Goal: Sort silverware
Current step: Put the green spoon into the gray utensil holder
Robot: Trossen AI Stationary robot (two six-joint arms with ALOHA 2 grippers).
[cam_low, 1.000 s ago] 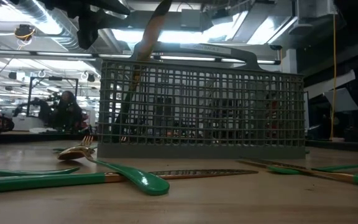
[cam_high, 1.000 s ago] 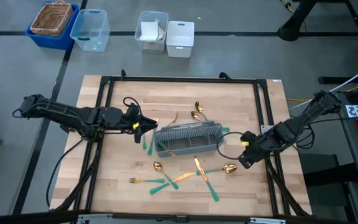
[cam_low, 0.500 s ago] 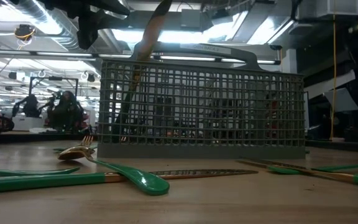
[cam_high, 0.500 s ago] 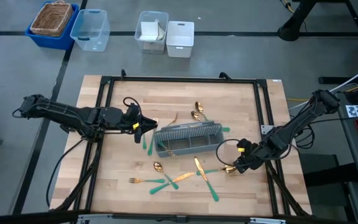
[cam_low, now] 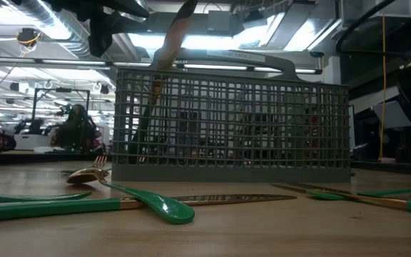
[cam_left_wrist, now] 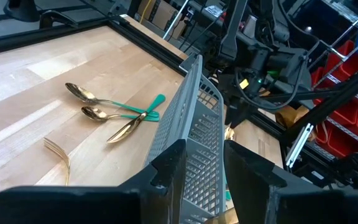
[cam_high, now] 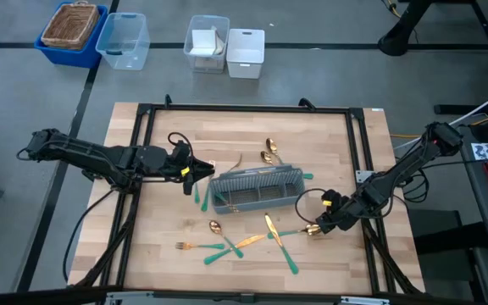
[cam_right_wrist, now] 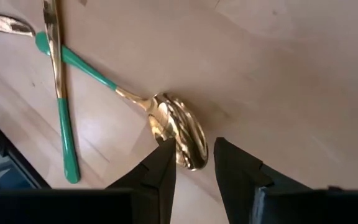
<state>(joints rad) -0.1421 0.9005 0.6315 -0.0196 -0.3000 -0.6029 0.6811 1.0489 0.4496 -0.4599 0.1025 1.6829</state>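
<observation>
Right gripper [cam_right_wrist: 191, 163]: fingers parted, nothing between them, tips low over the bowl of a gold spoon [cam_right_wrist: 178, 138] with a teal handle. In the high view this gripper [cam_high: 318, 227] sits at the table's near right, just beside that spoon, off the right end of the caddy [cam_high: 257, 190]. Judged step: lining up to pinch the spoon bowl; no grip made yet.

Left gripper [cam_left_wrist: 196, 163]: fingers parted, nothing between them, held well above the table by the grey mesh caddy [cam_left_wrist: 194, 134]. They neither press the wall nor straddle it. In the high view it sits at the caddy's left end [cam_high: 195, 172], not touching it.

Silverware, outward from the caddy:
- One piece standing in the left compartment [cam_low: 164, 64], gold end poking above the rim; perhaps the only one sorted. The mesh hides much of the inside, so others cannot be ruled out.
- Two gold spoons [cam_high: 268, 152] on the table beyond the caddy; a fork [cam_left_wrist: 59, 153] near them.
- A teal handle [cam_high: 203, 197] lying at the caddy's left end.
- In front: a spoon [cam_high: 218, 230], a fork [cam_high: 190, 246], and crossed pieces [cam_high: 272, 235] towards the right gripper.

Progress: early. Most of the set is loose on the table [cam_high: 159, 140].
</observation>
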